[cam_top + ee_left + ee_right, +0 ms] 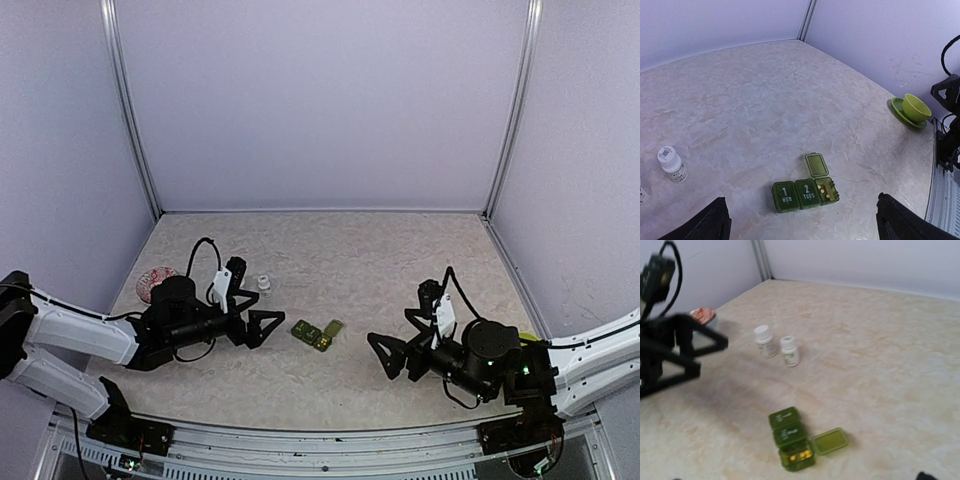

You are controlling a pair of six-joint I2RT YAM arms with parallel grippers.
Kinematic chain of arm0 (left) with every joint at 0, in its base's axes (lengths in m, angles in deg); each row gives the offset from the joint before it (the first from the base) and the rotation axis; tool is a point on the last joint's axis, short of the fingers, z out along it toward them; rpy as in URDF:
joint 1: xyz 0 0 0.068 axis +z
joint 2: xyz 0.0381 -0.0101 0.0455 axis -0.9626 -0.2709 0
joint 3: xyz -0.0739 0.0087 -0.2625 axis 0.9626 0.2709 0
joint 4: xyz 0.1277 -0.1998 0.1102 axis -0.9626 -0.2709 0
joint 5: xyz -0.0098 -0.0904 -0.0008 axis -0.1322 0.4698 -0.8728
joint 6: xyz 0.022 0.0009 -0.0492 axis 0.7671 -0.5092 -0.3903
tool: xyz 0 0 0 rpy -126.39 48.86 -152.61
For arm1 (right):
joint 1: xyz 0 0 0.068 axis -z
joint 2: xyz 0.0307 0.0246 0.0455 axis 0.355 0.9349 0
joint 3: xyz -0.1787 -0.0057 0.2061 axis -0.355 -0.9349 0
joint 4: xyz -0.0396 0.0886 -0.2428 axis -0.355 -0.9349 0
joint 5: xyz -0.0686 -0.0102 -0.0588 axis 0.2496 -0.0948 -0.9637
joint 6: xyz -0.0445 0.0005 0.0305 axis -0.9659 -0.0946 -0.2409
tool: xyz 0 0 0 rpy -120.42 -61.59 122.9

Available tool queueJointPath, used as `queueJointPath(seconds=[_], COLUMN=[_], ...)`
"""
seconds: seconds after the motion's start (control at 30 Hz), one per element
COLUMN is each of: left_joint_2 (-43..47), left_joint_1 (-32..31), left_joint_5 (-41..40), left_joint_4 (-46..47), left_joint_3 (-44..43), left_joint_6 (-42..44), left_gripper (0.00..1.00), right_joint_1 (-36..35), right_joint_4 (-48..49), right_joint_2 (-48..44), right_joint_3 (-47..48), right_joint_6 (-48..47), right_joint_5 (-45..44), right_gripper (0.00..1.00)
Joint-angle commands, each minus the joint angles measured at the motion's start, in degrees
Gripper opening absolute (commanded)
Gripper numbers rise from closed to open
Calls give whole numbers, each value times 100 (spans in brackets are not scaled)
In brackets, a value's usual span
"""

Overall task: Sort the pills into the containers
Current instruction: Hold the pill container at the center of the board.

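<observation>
A green pill organiser [318, 334] lies on the table between the arms. In the left wrist view [805, 192] its MON and TUES lids are shut. The third cell is open, its lid [817, 164] is flipped back, and a few yellow pills [824, 191] lie inside. The organiser also shows in the right wrist view [791, 437]. My left gripper [252, 300] is open and empty, just left of the organiser. My right gripper [405, 325] is open and empty, to its right. Only one tip [925, 476] shows in its own view.
Two white pill bottles [765, 341] [789, 351] stand behind the organiser, near the left gripper. One of them shows in the top view [263, 284]. A pink dish [155, 283] sits far left. A green bowl on a saucer [914, 107] sits at the right wall.
</observation>
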Motion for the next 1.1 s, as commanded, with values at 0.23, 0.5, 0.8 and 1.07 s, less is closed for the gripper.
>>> queueJointPath(seconds=[0.23,0.5,0.8,1.07], left_joint_2=[-798,-994,-1606,-2329], left_joint_1=[-21,-4,209,304], left_joint_5=[135,280,502,788], left_joint_4=[901,1097,934,1150], left_joint_3=[67,37,-618,-832], left_joint_6=[-382,-493,-1198,-1354], left_gripper=[99,99,99,99], right_joint_1=[338,573,864,1310], right_joint_4=[188,183,361,22], right_joint_2=[-254,85,831,1587], right_joint_3=[-334,-215,204,808], right_joint_6=[367,491,361,710], right_joint_5=[-245,116,760,2071], right_gripper=[100,100,100,100])
